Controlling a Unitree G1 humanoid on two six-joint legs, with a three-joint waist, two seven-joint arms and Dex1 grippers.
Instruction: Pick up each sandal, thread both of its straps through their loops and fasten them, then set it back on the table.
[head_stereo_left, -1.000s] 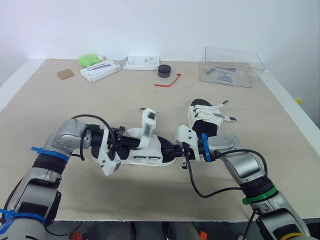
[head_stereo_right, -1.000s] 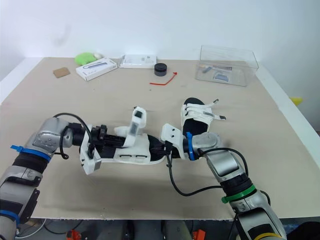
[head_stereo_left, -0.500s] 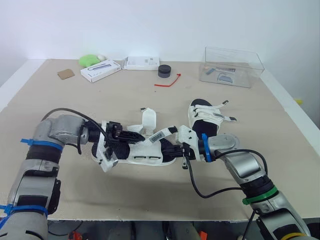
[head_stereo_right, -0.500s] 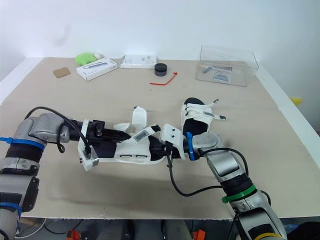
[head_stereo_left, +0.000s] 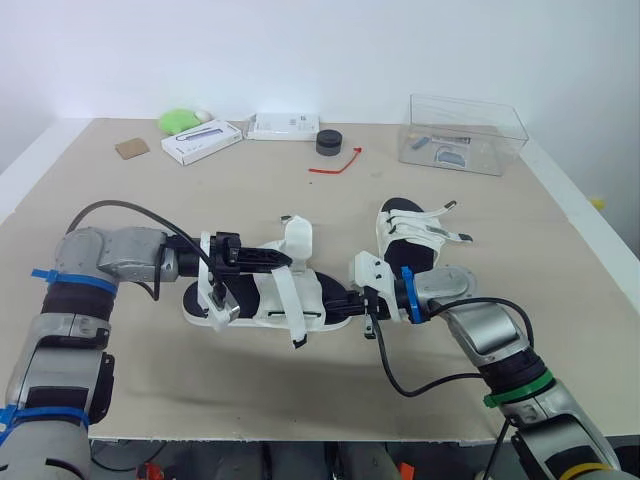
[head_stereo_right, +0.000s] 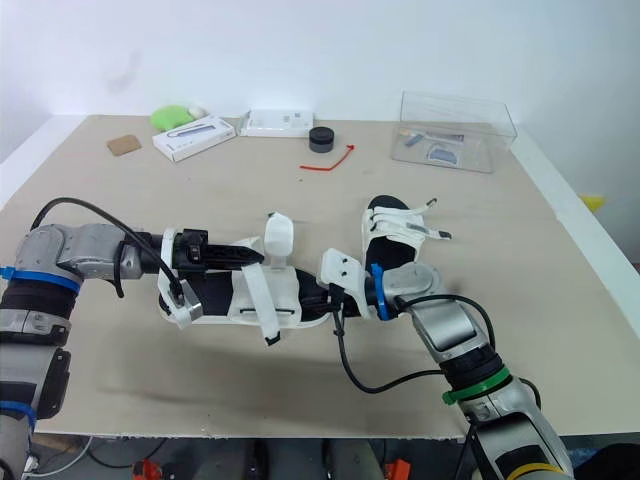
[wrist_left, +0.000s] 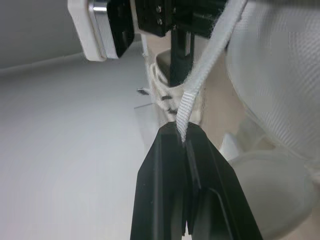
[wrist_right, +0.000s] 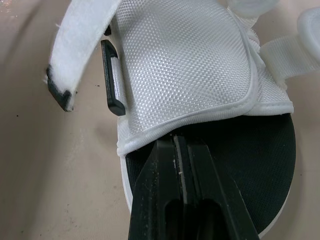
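A white sandal with a black sole (head_stereo_left: 262, 303) lies low over the middle of the table between my two grippers. My left gripper (head_stereo_left: 287, 262) reaches in over it from the left and is shut on a white strap (wrist_left: 189, 107). That strap (head_stereo_left: 295, 312) drapes over the sandal's near side, its dark tip hanging toward the table. My right gripper (wrist_right: 183, 146) is shut on the black sole's rim at the sandal's right end (head_stereo_left: 347, 300). A black loop (wrist_right: 113, 79) sits beside the mesh upper. A second white sandal (head_stereo_left: 412, 236) rests on the table behind my right gripper.
A clear plastic box (head_stereo_left: 463, 133) stands at the back right. Along the back lie a black puck (head_stereo_left: 329, 141), a red tie (head_stereo_left: 336, 163), two white boxes (head_stereo_left: 201, 140) (head_stereo_left: 283, 125), a green object (head_stereo_left: 178, 120) and a brown square (head_stereo_left: 131, 148).
My left gripper drew the strap across the sandal toward the right, then brought it over the near side, where it now hangs down. The left arm has stretched out. The right gripper kept its hold.
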